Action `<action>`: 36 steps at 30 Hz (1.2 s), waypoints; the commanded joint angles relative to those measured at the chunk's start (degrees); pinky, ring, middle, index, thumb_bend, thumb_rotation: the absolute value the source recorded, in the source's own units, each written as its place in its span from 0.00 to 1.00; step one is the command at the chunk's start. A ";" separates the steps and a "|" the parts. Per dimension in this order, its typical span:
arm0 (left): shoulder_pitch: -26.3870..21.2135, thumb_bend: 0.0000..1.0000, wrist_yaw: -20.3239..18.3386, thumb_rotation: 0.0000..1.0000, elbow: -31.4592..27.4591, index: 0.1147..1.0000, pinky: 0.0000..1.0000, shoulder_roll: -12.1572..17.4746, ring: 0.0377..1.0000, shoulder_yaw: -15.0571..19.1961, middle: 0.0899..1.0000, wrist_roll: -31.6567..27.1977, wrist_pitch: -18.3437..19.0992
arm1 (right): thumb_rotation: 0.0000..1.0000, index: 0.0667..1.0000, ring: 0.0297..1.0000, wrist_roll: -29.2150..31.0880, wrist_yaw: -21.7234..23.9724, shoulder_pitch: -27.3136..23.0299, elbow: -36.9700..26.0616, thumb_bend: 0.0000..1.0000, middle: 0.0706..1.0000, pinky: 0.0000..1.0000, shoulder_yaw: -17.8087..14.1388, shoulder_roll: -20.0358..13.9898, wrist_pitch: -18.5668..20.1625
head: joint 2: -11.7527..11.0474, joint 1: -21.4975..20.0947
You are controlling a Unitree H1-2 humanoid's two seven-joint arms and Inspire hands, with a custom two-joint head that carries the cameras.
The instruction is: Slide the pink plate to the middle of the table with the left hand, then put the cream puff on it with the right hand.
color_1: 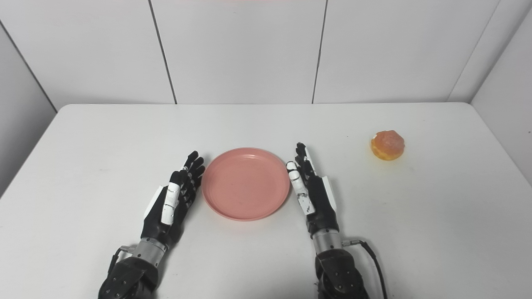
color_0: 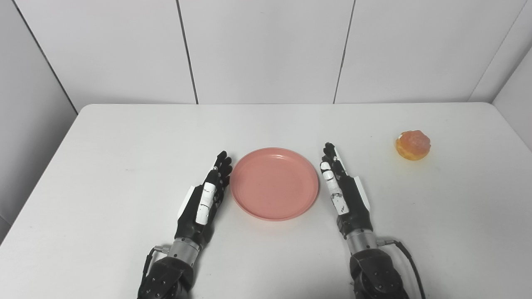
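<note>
A round pink plate [color_0: 274, 182] lies on the white table [color_0: 124, 137], near the middle and towards the front. My left hand [color_0: 205, 197] rests edge-on just left of the plate, fingers straight and apart, close to or touching its rim. On the plate's right side my right hand [color_0: 343, 191] stands the same way, open and holding nothing, with a small gap to the rim. The cream puff [color_0: 412, 145], orange-golden with a pale pink top, sits alone far to the right, well beyond the right hand.
White wall panels [color_0: 266, 50] rise behind the table's far edge and at both sides. A black cable [color_0: 409, 259] trails from the right wrist.
</note>
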 commanded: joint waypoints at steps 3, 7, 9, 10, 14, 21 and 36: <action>-2.06 0.69 1.84 1.00 3.41 1.00 1.00 -0.57 1.00 0.96 1.00 2.49 -1.05 | 0.92 0.97 0.97 -1.77 -1.73 -1.13 0.84 0.65 0.98 0.98 -0.66 -0.78 -2.73 | -0.08 0.02; -3.42 0.70 2.83 1.00 5.11 1.00 1.00 -0.52 1.00 1.74 1.00 3.79 -1.08 | 0.91 0.97 0.98 -1.91 -2.42 -2.55 2.26 0.66 0.98 0.99 -1.28 -1.48 -5.43 | -0.03 -0.04; -4.16 0.70 4.40 1.00 6.51 1.00 1.00 -1.04 1.00 2.68 1.00 4.62 -2.49 | 0.92 0.98 0.98 -2.46 -3.22 -3.35 3.30 0.67 0.98 1.00 -1.65 -1.85 -6.94 | 0.08 -0.06; -4.53 0.69 5.30 1.00 7.27 1.00 1.00 -1.33 1.00 3.14 1.00 5.16 -3.09 | 0.92 0.97 0.98 -2.57 -3.59 -3.62 3.49 0.68 0.99 1.00 -1.89 -1.98 -7.00 | 0.08 -0.07; -5.66 0.71 7.31 0.99 8.71 0.97 0.98 -1.97 0.98 4.60 0.97 6.16 -2.21 | 0.92 0.98 0.99 -2.75 -4.21 -4.62 4.04 0.70 0.99 1.00 -2.72 -2.73 -7.85 | 0.10 0.00; -6.22 0.70 8.25 1.00 10.67 0.98 0.99 -2.18 0.98 4.87 0.97 7.30 -3.82 | 0.89 0.97 1.00 -2.30 -5.49 -6.30 5.14 0.64 0.99 1.00 -4.28 -3.86 -10.07 | -0.03 0.06; -5.49 0.69 8.09 1.00 9.47 0.98 0.98 -2.65 0.98 4.53 0.98 7.22 -2.84 | 0.77 0.97 0.95 -13.81 -12.71 -9.77 1.76 0.58 0.96 0.91 -7.51 -10.27 -7.09 | -0.24 0.01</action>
